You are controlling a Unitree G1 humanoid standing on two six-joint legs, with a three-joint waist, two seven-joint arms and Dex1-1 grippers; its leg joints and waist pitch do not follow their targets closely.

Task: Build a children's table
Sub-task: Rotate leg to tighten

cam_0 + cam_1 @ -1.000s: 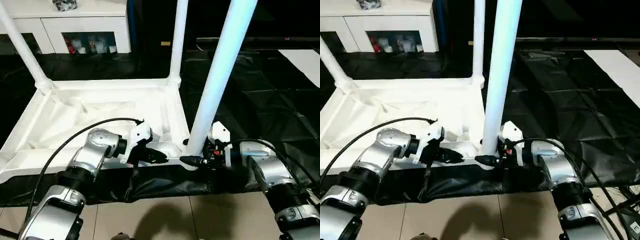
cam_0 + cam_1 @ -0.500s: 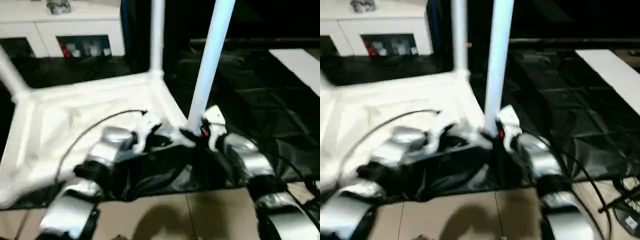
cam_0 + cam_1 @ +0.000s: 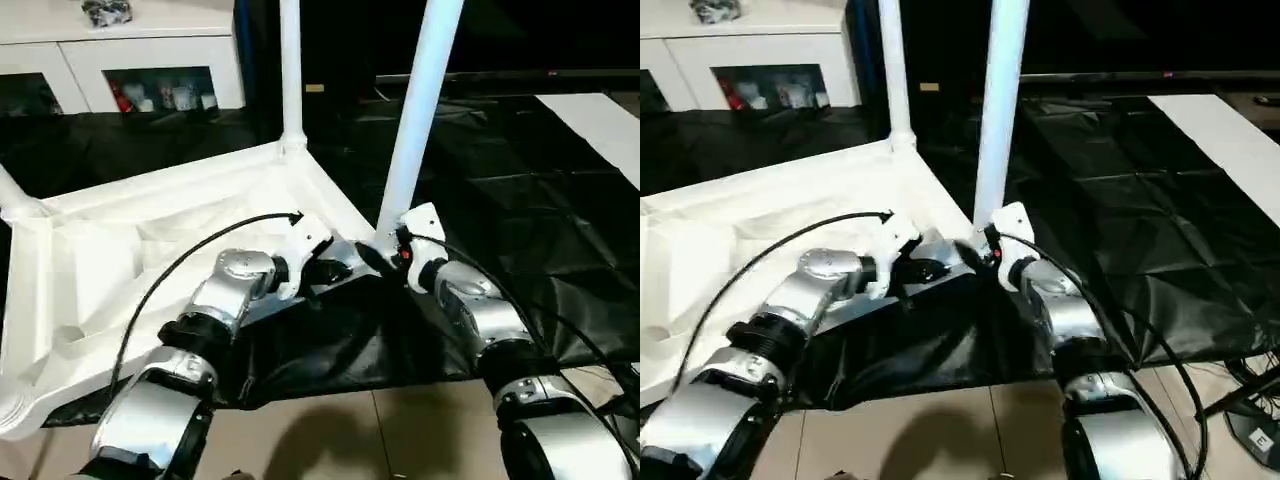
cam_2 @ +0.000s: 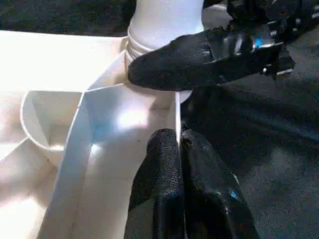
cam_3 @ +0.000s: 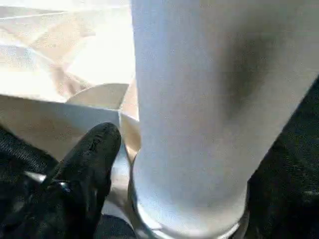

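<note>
We see the table top (image 3: 150, 250) lying upside down on the black sheet (image 3: 500, 200), with a leg (image 3: 415, 110) upright in its near corner. Our left gripper (image 4: 179, 164) pinches the top's rim, jaws closed. Our right gripper (image 3: 385, 255) sits at the leg's base, jaws spread around it.

The table (image 3: 150, 250) under me looked like smooth white plastic, its leg (image 5: 194, 114) faintly glossy. My fingers (image 4: 169, 194) were matt black rubber, my forearms (image 3: 480, 310) brushed silver metal, the floor sheet (image 3: 520, 180) shiny and creased.
</note>
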